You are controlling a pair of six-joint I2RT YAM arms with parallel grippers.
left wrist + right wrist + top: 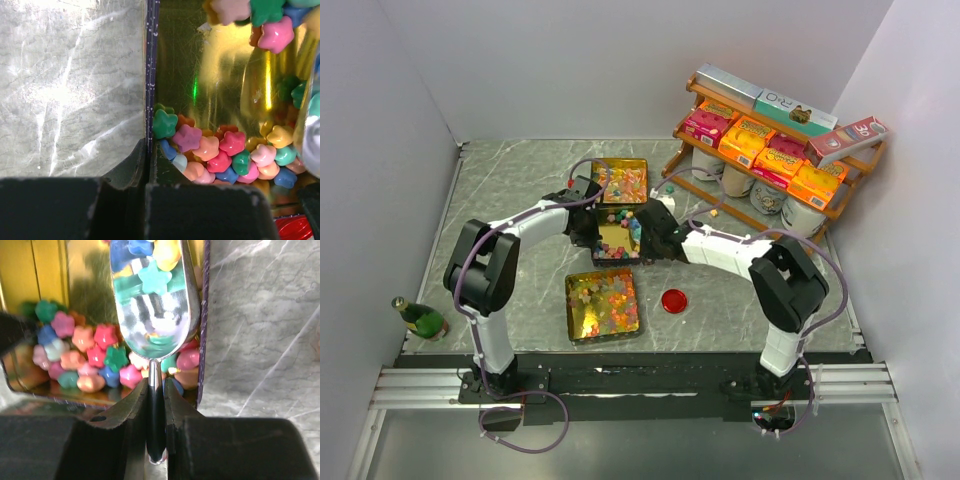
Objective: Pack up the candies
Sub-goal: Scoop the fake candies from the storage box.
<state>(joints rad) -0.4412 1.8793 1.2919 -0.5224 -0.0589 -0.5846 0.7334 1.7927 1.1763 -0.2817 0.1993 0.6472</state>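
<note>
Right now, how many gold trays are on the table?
3: far tray at the back, middle tray at the centre, near tray in front. No sign of hidden ones.

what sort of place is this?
Probably a lab test cell dressed as a sweet shop: plain white walls box in the marble-look tabletop, a wooden rack holds orange and pink cardboard boxes, gold tins hold star-shaped candies.

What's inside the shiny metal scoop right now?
Green, blue and yellow star-shaped candies lie in the shiny metal scoop; any beneath them are covered.
</note>
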